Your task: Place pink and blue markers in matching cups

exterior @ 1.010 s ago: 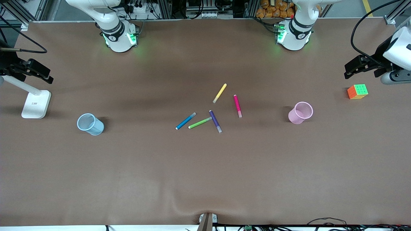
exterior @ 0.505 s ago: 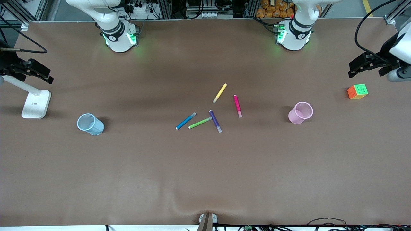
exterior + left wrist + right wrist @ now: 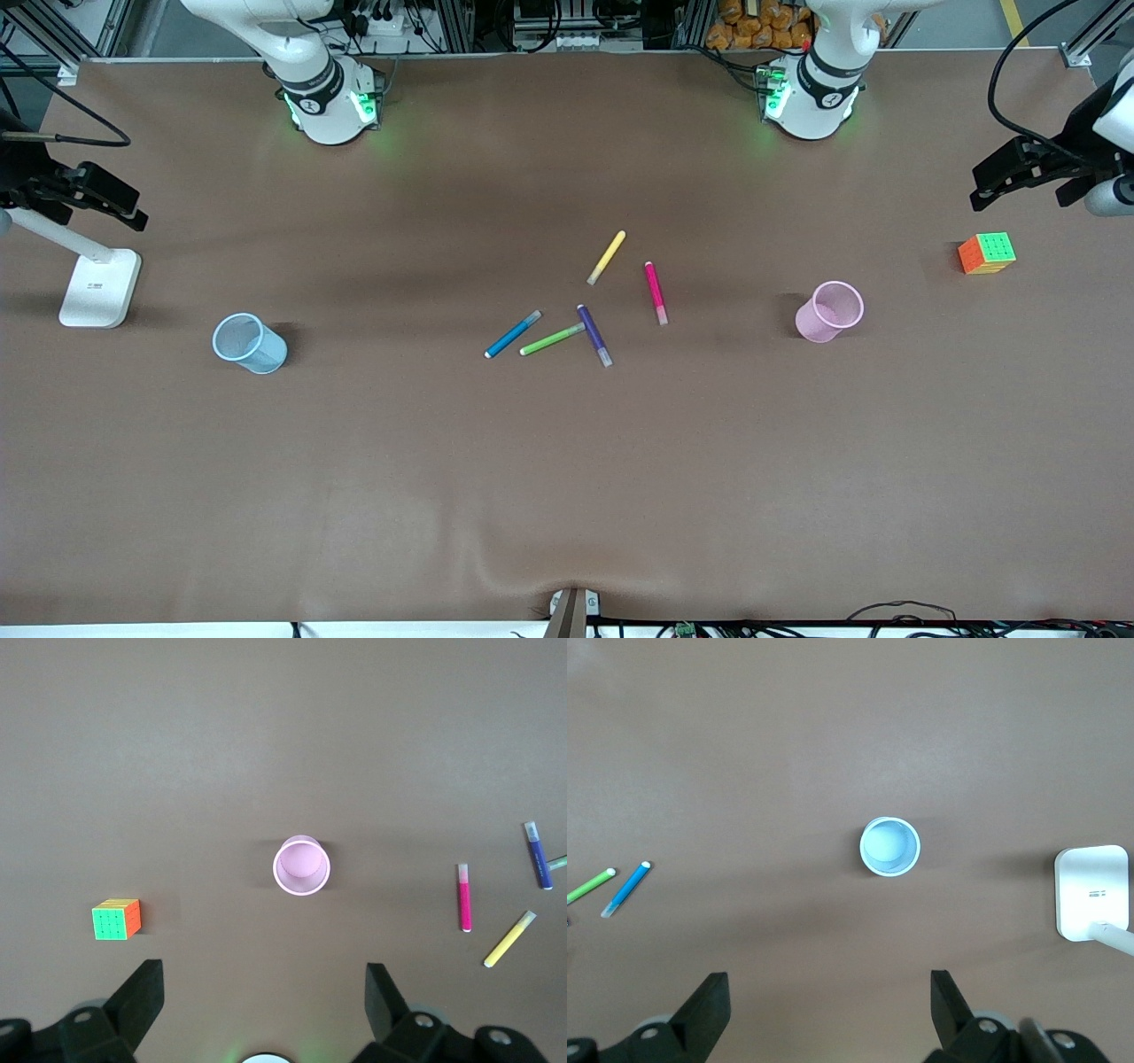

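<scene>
Nearest the front camera: only bare brown tabletop [image 3: 567,496].

Next, toward the right arm's end: pale blue cup [image 3: 249,343], upright and empty, standing alone, well apart from the pens. At about the same depth, mid-tabletop: a loose cluster of pens. Purple pen [image 3: 594,335], grey cap toward the camera. Green pen [image 3: 551,339] just beside it, one tip at or nearly at the purple barrel; contact not clear. Blue marker [image 3: 513,334] lying flat beside the green pen, toward the right arm's end, roughly parallel to it, a small gap between. Nothing on top of the blue marker.

Slightly farther: pink cup [image 3: 830,311], upright and empty, toward the left arm's end, well apart from the cluster. Pink marker [image 3: 656,292] lying flat between cluster and pink cup, paler cap toward the camera, touching nothing. White lamp base [image 3: 99,286] at the right arm's edge of the tabletop, beside the blue cup but apart from it.

Farther: yellow pen [image 3: 607,257], slanted, near the pink marker without touching. Colourful puzzle cube [image 3: 986,252] near the left arm's edge.

Farthest, in the air: left gripper [image 3: 264,992], fingers spread wide and holding nothing, high over the strip between cube and pink cup. Right gripper [image 3: 829,1001], likewise spread and empty, high above the blue cup's area, near the lamp.
</scene>
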`<state>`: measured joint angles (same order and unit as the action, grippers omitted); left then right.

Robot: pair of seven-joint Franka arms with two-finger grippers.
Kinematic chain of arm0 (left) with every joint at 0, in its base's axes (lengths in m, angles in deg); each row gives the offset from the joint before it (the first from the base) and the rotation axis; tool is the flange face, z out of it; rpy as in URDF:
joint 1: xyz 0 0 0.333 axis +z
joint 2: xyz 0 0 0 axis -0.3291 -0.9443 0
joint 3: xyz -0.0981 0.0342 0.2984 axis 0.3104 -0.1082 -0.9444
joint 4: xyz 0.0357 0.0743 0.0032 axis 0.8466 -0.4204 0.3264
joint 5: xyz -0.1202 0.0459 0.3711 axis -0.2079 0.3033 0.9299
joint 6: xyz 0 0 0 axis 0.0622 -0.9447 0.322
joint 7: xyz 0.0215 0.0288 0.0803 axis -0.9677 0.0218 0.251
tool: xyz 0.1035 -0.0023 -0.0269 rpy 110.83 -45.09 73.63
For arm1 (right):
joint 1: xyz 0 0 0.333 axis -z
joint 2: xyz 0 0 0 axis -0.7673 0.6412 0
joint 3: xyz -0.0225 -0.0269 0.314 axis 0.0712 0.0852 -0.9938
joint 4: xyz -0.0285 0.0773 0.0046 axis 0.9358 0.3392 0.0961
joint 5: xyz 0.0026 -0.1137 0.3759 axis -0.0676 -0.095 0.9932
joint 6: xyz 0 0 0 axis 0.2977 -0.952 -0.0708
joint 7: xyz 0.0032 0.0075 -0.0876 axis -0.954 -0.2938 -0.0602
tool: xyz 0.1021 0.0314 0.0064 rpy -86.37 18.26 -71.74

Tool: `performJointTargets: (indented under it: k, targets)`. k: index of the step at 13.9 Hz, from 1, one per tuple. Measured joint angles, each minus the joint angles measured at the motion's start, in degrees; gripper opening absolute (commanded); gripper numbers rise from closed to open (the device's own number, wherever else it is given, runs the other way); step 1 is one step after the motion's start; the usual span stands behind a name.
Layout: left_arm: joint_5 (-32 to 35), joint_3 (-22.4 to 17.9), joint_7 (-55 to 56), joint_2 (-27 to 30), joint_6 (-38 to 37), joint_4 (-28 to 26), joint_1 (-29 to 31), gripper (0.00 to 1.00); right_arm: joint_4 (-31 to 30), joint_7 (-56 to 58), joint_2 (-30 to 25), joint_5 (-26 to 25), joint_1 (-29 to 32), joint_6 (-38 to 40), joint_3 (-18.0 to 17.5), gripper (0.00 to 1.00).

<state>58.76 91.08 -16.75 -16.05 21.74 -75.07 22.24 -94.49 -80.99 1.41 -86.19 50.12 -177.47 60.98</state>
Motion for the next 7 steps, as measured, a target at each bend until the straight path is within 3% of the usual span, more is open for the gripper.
performJointTargets:
  k: [7]
  targets:
    - [-0.8, 0.8, 4.5, -2.0, -0.2, -0.9, -0.6, 1.00, 0.0, 0.0, 0.0, 0.0, 0.0, 0.1, 0.0, 1.00]
